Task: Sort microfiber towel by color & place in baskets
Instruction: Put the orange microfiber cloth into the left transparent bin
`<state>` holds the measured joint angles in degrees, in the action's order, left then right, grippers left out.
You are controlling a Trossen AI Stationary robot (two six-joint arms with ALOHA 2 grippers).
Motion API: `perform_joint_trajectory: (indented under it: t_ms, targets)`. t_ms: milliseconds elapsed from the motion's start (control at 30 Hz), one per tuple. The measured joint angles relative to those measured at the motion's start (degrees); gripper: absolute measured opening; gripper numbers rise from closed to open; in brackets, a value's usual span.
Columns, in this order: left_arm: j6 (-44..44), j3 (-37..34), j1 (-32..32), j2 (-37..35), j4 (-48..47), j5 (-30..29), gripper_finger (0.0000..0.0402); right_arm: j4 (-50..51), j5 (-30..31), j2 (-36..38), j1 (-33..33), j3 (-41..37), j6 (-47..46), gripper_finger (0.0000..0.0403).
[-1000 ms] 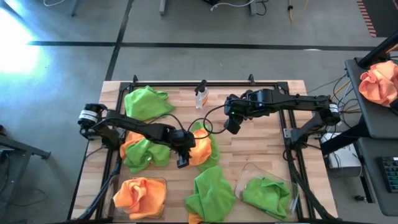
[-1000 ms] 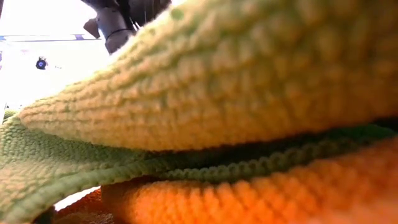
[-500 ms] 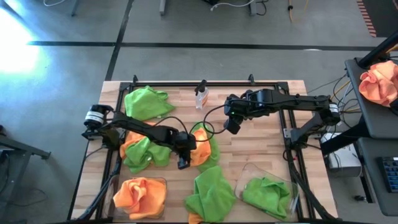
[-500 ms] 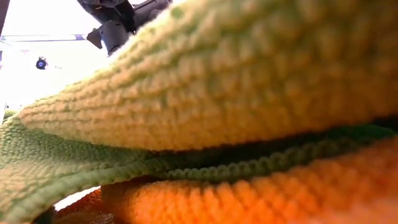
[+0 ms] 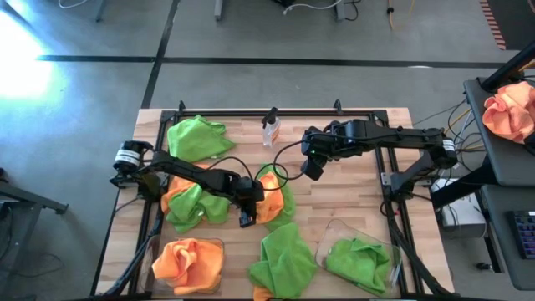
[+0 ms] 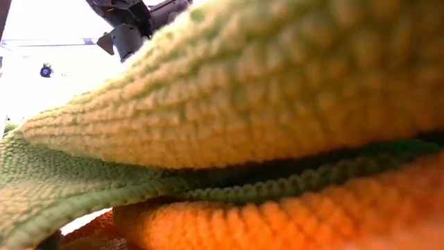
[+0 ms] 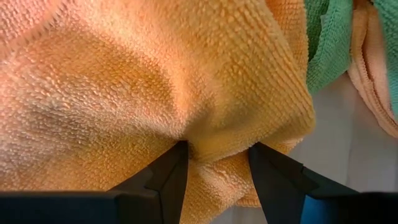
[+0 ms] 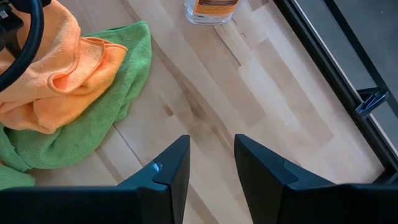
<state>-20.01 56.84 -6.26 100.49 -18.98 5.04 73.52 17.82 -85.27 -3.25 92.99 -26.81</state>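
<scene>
Because the sorting runs by colour, the high view shows the left gripper (image 5: 245, 219) set down at the near edge of an orange towel (image 5: 269, 201) in the middle of the table (image 5: 351, 192), on top of a green towel (image 5: 288, 199). More towels lie around it: a green one (image 5: 197, 137) at the far left, a mixed orange and green heap (image 5: 191, 203) beside the left arm, and a green one (image 5: 286, 259) at the near edge. The left basket (image 5: 191, 263) holds orange cloth and the right basket (image 5: 361, 261) holds green, so the orange towel presumably belongs on the left. The right gripper (image 5: 311, 173) waits above bare wood near a small bottle (image 5: 270, 130).

At table height, cloth close to the lens fills nearly everything; only part of a dark arm shows above it, and no basket is visible.

From the left wrist, the two fingers (image 7: 166, 177) stand open around a fold of the orange towel (image 7: 149, 81), the cloth bunching between them. It is not lifted off the table.

From the right wrist, the right gripper (image 8: 211, 165) is spread and holds nothing, over bare wood, with the orange towel (image 8: 56, 81) off to one side and the bottle (image 8: 212, 9) cut off at the edge.
</scene>
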Motion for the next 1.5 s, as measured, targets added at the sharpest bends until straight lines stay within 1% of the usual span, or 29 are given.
perform_joint_trajectory:
  t_ms: [100, 167, 267, 467, 567, 800, 1000, 1167, 1300, 1500]
  targets:
    - [0.00, 0.00, 0.00, -0.02, 0.00, 0.00, 0.0150, 0.00, 0.00, 0.00, 0.00, 0.00, 0.00, 0.0118]
    - [0.00, 0.00, 0.00, -0.02, 0.00, 0.00, 0.0139, 0.00, 0.00, 0.00, 0.00, 0.00, 0.00, 0.0119]
    - [-0.02, 0.00, 0.00, -0.02, 0.01, 0.02, 0.0109, 0.00, 0.00, 0.00, 0.00, 0.00, 0.00, 0.0117]
    - [-0.66, 0.00, 0.00, -0.04, 0.02, 0.04, 0.0037, 0.00, 0.02, 0.00, 0.00, 0.00, 0.00, 0.0118]
    - [-1.01, 0.00, 0.00, -0.07, 0.02, 0.04, 0.0008, 0.00, 0.13, 0.00, 0.00, 0.00, 0.00, 0.0117]
    - [-2.77, 0.00, 0.00, -0.12, 0.02, 0.13, 0.0004, 0.00, 0.15, 0.00, 0.00, 0.00, 0.40, 0.0114]
    - [-5.30, 0.91, -0.12, -2.22, -1.37, 1.99, 0.0001, -0.02, 0.17, 0.00, -0.02, 0.00, 0.44, 0.0111]
    - [-4.12, 5.91, -0.36, -5.12, -6.16, 1.81, 0.0000, -0.01, 0.19, 0.00, -0.07, 0.00, 0.83, 0.0113]
    - [-0.89, 12.97, -0.79, -6.32, -13.21, 1.29, 0.0000, -0.02, 0.20, 0.00, -0.05, -0.02, 0.84, 0.0109]
    - [2.72, 25.94, -2.64, -6.43, -27.97, -4.98, 0.0000, -0.04, 0.23, 0.00, -0.04, -0.04, 1.31, 0.0107]
